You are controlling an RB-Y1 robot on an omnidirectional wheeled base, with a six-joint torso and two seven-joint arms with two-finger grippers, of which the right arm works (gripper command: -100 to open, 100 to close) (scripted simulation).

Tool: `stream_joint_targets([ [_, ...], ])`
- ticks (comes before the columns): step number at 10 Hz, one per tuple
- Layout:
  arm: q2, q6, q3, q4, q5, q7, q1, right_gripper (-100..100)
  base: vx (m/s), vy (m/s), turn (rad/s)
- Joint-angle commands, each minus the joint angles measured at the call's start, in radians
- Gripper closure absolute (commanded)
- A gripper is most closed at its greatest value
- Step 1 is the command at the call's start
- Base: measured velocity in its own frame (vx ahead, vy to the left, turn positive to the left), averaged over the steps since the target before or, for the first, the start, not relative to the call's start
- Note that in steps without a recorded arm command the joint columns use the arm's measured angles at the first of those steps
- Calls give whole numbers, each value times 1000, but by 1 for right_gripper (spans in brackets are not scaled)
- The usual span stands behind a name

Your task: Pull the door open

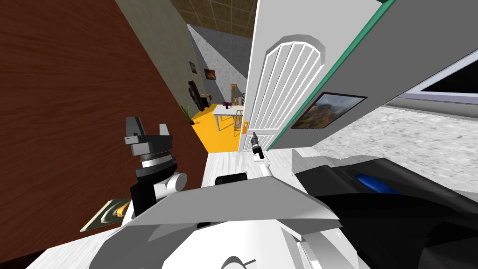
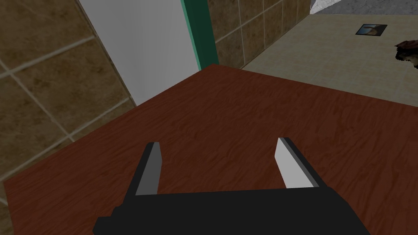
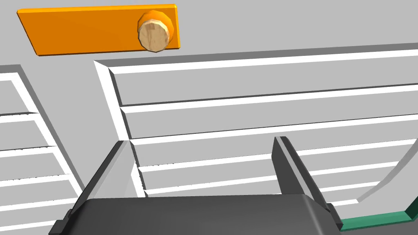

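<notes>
The white panelled door point(image 1: 284, 88) stands partly ajar ahead of me, hung in a green frame point(image 1: 326, 79), with a gap on its left side. An orange plate point(image 3: 81, 28) near the door's edge carries a round tan knob point(image 3: 155, 32), seen small in the head view as the orange plate point(image 1: 244, 127). My right gripper point(image 1: 255, 138) is stretched toward the door, just right of the plate. Seen from the wrist, the right gripper point(image 3: 204, 163) is open, facing the door's slatted panel, the knob off to one side beyond its fingers. My left gripper point(image 1: 148, 128) is raised and open beside a brown wooden wall.
A brown wooden wall point(image 1: 70, 116) runs close along my left. Through the gap lies an orange floor point(image 1: 217, 135) with a white table point(image 1: 226, 112) and a plant. A framed picture point(image 1: 326, 109) hangs on the wall right of the door. A dark object point(image 1: 397, 201) lies at my right.
</notes>
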Motion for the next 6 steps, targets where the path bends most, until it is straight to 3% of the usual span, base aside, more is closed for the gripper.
stream_joint_targets([
  [1,0,9,-2,41,0,-1,-25,-100,138,-20,31],
  [6,5,26,-5,145,3,-5,-80,-100,141,-27,21],
])
